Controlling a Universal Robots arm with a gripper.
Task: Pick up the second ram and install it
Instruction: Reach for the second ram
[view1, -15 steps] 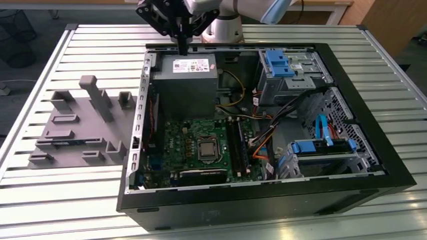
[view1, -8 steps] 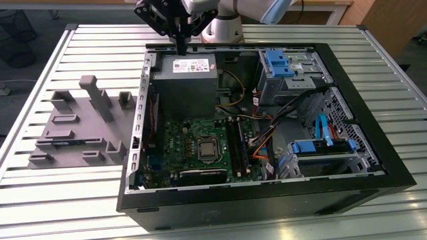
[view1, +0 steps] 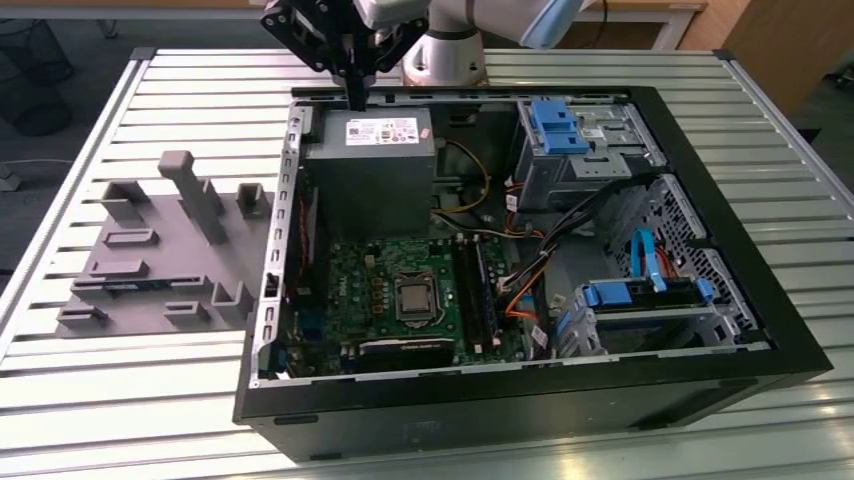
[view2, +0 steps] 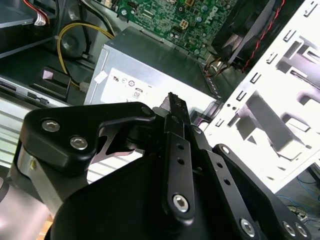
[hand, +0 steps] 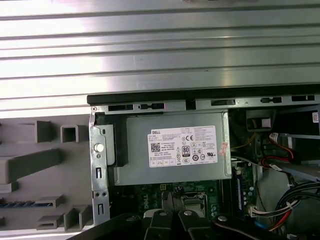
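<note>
Nearest, in the second wrist view, the pincer (view2: 176, 104) has its black fingers pressed together on nothing, with the grey power supply (view2: 150, 65) just beyond. The first wrist view picks out the second ram (hand: 20, 204), a blue-green strip lying in a slot of the grey fixture (hand: 30, 162) beside the open computer case (hand: 100, 165). The exterior view sets that fixture at its left on the slatted bench (view1: 134, 400), well apart from the pincer over the case's far edge, top centre.

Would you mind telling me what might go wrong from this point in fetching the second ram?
1. The gripper hangs just over the power supply and case rim; dropping or swinging low could strike them.
2. The second ram lies low in the grey fixture, among upright posts the arm might clip.
</note>
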